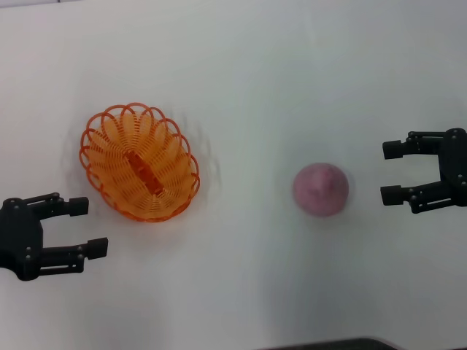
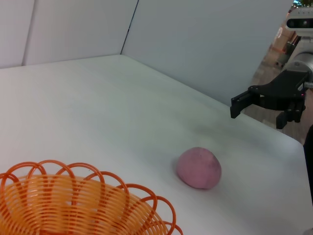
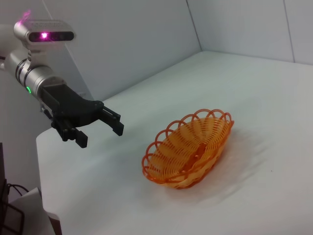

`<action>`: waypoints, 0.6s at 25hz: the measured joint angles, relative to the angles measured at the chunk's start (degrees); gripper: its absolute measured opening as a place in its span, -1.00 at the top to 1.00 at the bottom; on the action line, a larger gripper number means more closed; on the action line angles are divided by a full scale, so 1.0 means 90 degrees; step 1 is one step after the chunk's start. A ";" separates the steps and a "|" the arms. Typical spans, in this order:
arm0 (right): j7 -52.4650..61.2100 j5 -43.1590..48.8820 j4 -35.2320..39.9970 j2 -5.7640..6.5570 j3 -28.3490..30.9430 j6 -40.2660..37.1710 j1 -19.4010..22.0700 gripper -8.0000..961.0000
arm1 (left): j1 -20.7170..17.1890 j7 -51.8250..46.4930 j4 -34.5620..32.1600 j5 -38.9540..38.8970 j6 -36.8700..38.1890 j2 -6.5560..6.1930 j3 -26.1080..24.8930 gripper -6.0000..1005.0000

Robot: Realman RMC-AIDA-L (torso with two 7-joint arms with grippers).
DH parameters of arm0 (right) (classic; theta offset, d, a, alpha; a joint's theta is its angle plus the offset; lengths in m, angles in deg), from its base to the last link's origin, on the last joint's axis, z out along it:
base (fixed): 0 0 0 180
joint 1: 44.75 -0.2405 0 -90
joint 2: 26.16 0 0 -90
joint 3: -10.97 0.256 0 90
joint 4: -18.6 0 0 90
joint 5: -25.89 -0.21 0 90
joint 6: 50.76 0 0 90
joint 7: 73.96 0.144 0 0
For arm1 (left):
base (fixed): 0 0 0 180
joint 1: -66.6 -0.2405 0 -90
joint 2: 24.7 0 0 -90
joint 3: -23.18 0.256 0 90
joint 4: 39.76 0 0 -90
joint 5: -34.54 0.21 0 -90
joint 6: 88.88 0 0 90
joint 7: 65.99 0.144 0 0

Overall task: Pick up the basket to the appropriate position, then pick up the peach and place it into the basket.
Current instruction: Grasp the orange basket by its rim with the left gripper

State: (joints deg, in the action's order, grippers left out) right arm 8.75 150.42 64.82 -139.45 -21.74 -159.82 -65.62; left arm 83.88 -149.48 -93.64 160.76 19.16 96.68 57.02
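The orange wire basket point(image 1: 139, 162) sits upright and empty on the white table, left of centre. It also shows in the left wrist view point(image 2: 73, 205) and the right wrist view point(image 3: 188, 149). The pink-purple peach point(image 1: 321, 189) lies on the table right of centre, apart from the basket, and shows in the left wrist view point(image 2: 198, 168). My left gripper point(image 1: 91, 227) is open and empty, just in front and to the left of the basket; it shows in the right wrist view point(image 3: 100, 134). My right gripper point(image 1: 388, 172) is open and empty, to the right of the peach; it shows in the left wrist view point(image 2: 257, 115).
The white table point(image 1: 241, 73) carries only the basket and the peach. Pale walls stand behind it point(image 2: 205, 39). The table's back edge point(image 3: 44, 147) runs far behind the right gripper point(image 2: 293, 139) and the left gripper. A dark strip shows at the front edge point(image 1: 350, 344).
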 joint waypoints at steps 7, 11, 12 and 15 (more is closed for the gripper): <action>0.0007 0.0001 0.0000 -0.0007 -0.0005 0.0072 -0.0006 -0.97 | 0.0003 -0.0002 0.0000 0.0000 0.0004 0.0008 0.0000 -0.68; 0.0012 0.0002 0.0000 -0.0009 -0.0008 0.0078 -0.0006 -0.97 | 0.0003 -0.0008 0.0000 0.0000 0.0011 0.0010 0.0000 -0.67; 0.0011 0.0001 0.0000 -0.0009 -0.0008 0.0078 -0.0006 -0.97 | 0.0003 -0.0009 0.0000 0.0000 0.0013 0.0009 0.0000 -0.67; 0.0004 0.0001 0.0000 -0.0015 -0.0008 0.0078 -0.0006 -0.97 | 0.0004 -0.0009 0.0000 0.0000 0.0011 0.0006 0.0000 -0.67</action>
State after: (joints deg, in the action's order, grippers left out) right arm 8.78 150.43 64.83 -139.59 -21.81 -159.11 -65.67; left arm 83.92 -149.56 -93.64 160.76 19.27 96.73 57.02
